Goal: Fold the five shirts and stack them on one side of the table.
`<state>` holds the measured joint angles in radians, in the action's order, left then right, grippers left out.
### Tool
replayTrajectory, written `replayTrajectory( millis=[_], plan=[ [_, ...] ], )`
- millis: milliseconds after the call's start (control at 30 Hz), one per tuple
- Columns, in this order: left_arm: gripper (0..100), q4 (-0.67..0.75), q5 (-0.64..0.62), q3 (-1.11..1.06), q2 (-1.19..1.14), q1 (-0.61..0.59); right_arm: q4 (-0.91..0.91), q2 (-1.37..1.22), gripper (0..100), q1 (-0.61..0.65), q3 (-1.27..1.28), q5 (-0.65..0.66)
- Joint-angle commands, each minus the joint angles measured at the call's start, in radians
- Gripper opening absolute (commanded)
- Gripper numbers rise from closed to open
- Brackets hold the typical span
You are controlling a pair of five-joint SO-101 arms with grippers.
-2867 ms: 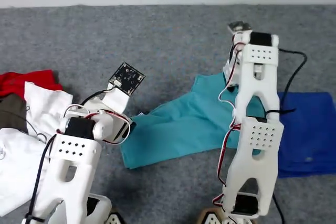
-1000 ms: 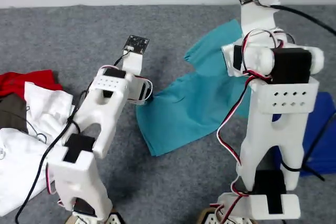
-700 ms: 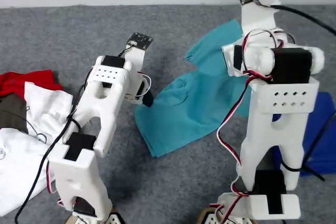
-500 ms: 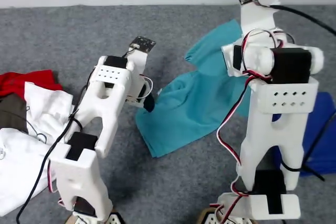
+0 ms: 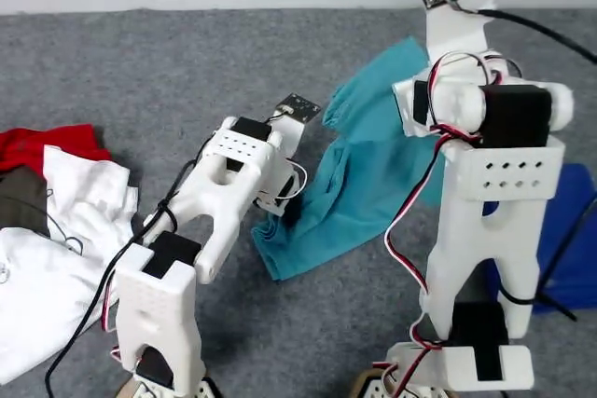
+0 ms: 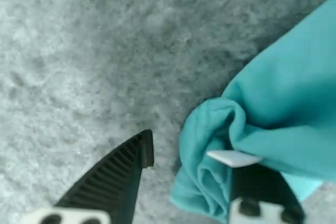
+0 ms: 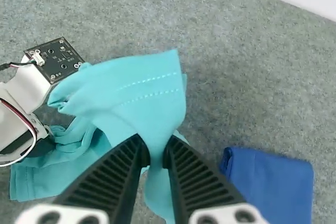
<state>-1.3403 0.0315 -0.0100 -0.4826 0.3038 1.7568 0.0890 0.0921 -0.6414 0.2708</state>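
My right hand (image 7: 156, 151) clamps the teal shirt (image 7: 131, 93) while my left hand (image 6: 189, 149) gapes at its bunched hem, so I fear a crumpled fold.

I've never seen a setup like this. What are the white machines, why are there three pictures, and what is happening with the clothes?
These are two small robot arms, the left arm and the right arm, standing side by side at a grey table. The wide picture comes from a fixed camera looking down on everything. The other two come from small cameras on each arm's wrist, looking along its end effector.

On the table a teal shirt lies in the middle and a blue shirt on the right. White shirts, a red shirt and a dark brown garment are heaped on the left.

The right end effector is pinched shut on a raised part of the teal shirt. The left end effector is open, with a bunched edge of that shirt against one of its fingers.
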Motion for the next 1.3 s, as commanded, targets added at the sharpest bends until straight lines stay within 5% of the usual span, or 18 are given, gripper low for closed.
replayTrajectory(
  millis=[0, 333, 1267],
  plan=[
    [22, -0.063, -0.008, 0.030, 0.003, -0.011, 0.035, 0.033, 0.9, 0.007, 0.034, 0.012],
    [22, -0.281, -0.008, 0.125, 0.003, 0.035, -0.042, 0.035, 0.9, 0.002, 0.170, 0.012],
    [22, -0.328, -0.002, 0.033, 0.166, 0.172, -0.042, 0.033, 0.9, -0.030, 0.181, 0.012]
  ],
)
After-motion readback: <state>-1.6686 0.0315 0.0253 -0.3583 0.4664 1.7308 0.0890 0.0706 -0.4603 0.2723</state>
